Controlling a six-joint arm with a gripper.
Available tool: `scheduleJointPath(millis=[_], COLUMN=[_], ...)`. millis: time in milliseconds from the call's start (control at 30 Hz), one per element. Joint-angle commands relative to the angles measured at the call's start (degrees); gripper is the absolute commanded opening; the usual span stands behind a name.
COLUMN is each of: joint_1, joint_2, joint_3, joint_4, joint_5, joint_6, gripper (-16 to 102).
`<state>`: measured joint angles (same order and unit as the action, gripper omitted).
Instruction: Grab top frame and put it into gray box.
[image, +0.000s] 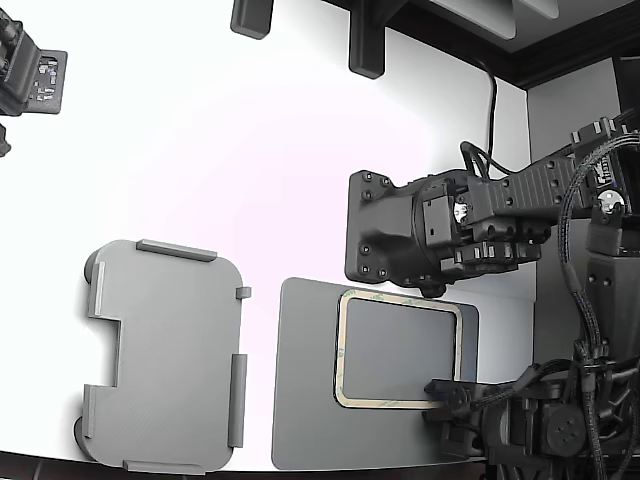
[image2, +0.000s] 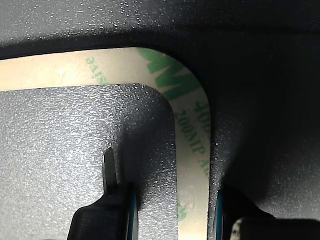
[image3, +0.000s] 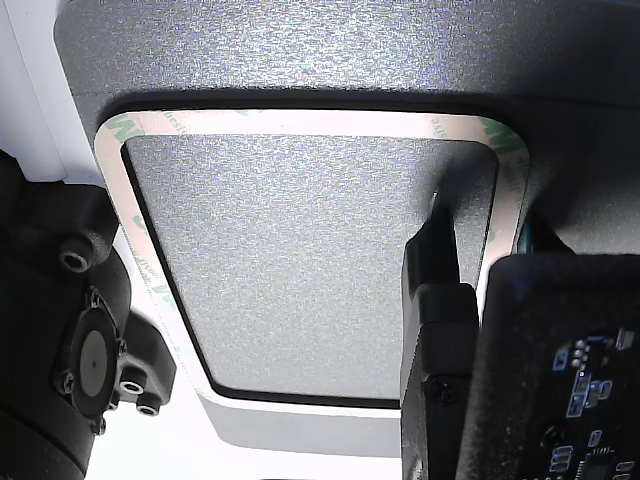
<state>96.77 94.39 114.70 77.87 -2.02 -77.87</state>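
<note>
Exterior view: the white table (image: 250, 150) carries, from largest down, the gray box (image: 165, 355) at this view's left, sitting empty with its raised edge tabs and stepped notch showing, then the dark gray mat (image: 305, 400) just beside it to the right. The top frame (image: 400, 348) lies flat on that mat, its open centre showing the mat's texture. A second arm (image: 440, 230) hangs above the mat's far edge. At the frame's near right corner the gripper (image2: 172, 215) is parted, one finger (image2: 110, 175) inside the frame's opening and the other outside, straddling the tan strip (image3: 300, 122); the wrist view shows gaps on both sides, nothing clamped.
</note>
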Motion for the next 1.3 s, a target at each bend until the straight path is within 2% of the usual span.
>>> scheduleJointPath(millis=[0,200,567,700,767,833,867,1033,1267], joint_1=[-0.5,-0.5,-0.5,-0.5,-0.5,-0.5,-0.5,-0.5,-3.0], joint_2=[1.3,0.5,0.4,0.4,0.4,0.5,0.5,0.4,0.1], joint_3=[-1.6,-2.6,-2.2,-1.8,-1.5,-1.1,-1.1,-2.4,-11.4], joint_4=[-0.1,0.1,-1.0,-1.9,-2.8,-4.0,-4.0,-2.9,3.9], joint_5=[0.1,0.3,0.1,0.0,0.2,0.3,0.4,0.4,1.0], joint_6=[-0.2,-0.4,-0.5,-0.8,-1.0,-1.0,-1.1,-1.8,-2.5], gripper=[62,60,42,25,11,-9,-11,-11,-11])
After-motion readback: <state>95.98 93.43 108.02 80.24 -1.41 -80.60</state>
